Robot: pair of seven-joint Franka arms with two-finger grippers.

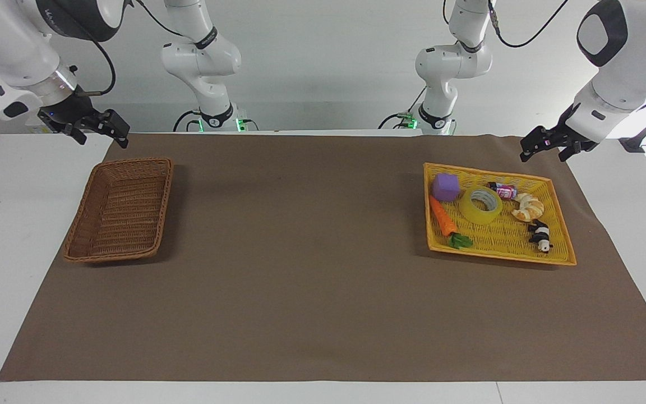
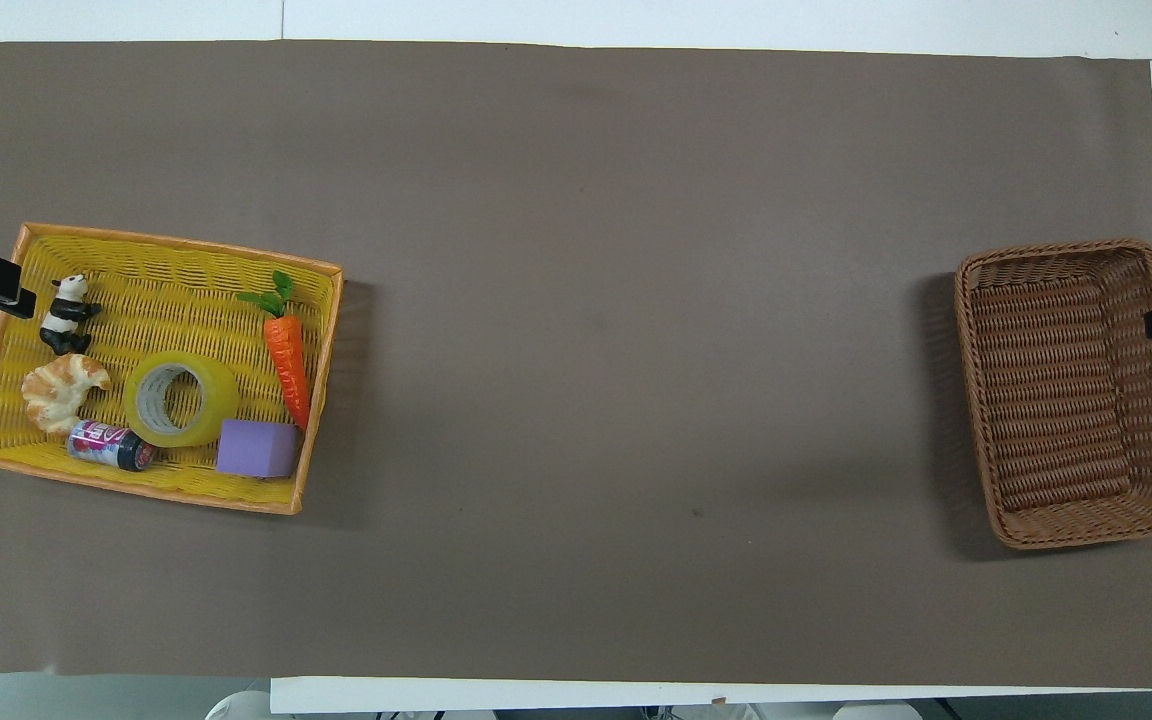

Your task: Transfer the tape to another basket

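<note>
Table (image 1: 14, 235), white, covered across the middle by a brown mat (image 1: 300, 269); mat flat, reaching nearly from one end to the other.

Dark-brown wicker basket (image 1: 121, 209) at the right arm's end of the mat, upright, nothing inside; yellow tray basket (image 1: 558, 224) at the left arm's end, well apart from it, holding six small things.

Left gripper (image 1: 547, 147) raised, hanging just over the robot-side corner of the yellow tray basket at the mat's edge, holding nothing; its fingers stand fully open. Right gripper (image 1: 100, 132) raised over the robot-side corner of the mat, close above the wicker basket's nearer end, holding nothing; fingers likewise fully open. Both arms waiting.

Inside the yellow tray basket, in falling order of bulk: tape (image 1: 481, 205) lying flat near the middle, hole upward, grey-white core showing; carrot (image 1: 443, 217) along the wall toward the table's centre, green leaves at the end farther from the robots; purple cube (image 1: 446, 187) in the robot-side corner, just beside the tape and the carrot's tip; croissant (image 1: 527, 207) beside the tape toward the table's end; small can (image 1: 503, 191) on its side, nearer to the robots than the croissant; panda figure (image 1: 541, 235) farther from the robots than the croissant.
</note>
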